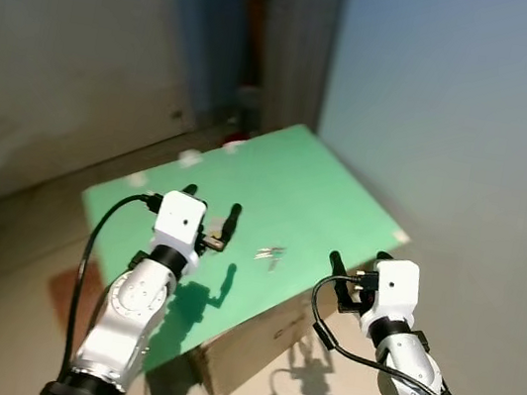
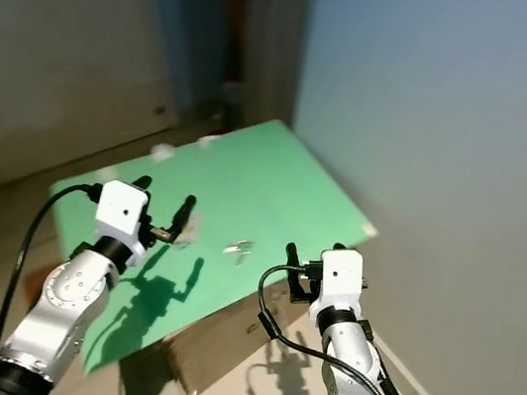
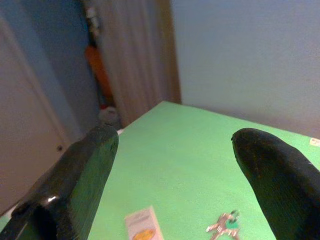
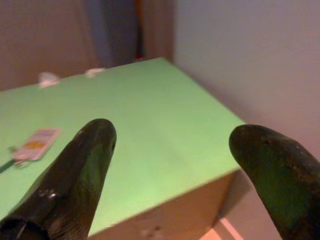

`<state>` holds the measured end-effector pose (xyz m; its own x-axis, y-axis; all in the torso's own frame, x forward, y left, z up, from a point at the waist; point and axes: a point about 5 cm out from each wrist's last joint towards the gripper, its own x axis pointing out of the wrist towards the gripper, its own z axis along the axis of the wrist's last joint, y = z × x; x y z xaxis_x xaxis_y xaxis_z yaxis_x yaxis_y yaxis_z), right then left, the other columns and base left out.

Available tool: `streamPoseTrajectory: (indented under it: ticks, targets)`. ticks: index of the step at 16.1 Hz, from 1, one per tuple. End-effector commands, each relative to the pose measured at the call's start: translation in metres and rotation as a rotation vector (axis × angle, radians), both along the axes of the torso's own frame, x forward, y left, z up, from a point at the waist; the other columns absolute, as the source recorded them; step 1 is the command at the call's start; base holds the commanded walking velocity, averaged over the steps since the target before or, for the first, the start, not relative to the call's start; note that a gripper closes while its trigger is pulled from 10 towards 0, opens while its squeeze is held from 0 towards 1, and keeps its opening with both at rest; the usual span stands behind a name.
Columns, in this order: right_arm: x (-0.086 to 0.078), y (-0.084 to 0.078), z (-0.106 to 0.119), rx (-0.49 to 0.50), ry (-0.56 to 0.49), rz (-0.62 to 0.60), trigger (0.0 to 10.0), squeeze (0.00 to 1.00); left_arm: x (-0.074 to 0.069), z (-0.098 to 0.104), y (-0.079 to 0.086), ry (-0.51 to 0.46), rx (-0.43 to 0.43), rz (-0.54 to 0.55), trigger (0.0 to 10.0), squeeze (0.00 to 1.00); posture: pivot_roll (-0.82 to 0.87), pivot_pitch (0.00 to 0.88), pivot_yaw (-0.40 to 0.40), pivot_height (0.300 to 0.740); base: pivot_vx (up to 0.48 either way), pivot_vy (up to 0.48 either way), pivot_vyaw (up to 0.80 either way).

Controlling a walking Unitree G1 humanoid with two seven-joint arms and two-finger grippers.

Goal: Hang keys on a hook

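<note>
A green bench [image 1: 324,197] stands in a corner, with a pale wall close along its far side and a dark doorway behind it. Much of the green top is bare. One bunch of keys [image 1: 270,254] lies on it, between the two pincers and a bit ahead of them. The bunch is small, and its long side runs slanted toward the wall. One small card [image 3: 143,224] lies just ahead of the left pincer [image 1: 211,211]. The right pincer [image 1: 353,264] hangs at the bench's near edge. Both pincers are wide open and hold nothing.
</note>
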<state>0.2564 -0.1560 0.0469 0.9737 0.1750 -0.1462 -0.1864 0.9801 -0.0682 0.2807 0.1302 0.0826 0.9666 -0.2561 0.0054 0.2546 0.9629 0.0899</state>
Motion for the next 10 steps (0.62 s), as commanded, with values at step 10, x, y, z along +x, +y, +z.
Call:
streamPoseTrajectory:
  ticks: [10]
  targets:
    - [-0.0018, 0.0028, -0.0038, -0.007, 0.03, 0.03, 10.0, 0.0, 0.0002, -0.0045, -0.0108, 0.02, 0.071, -0.009, 10.0, 0.0, -0.22, 0.053, 0.121, 0.74, 0.166, -0.026, 0.0]
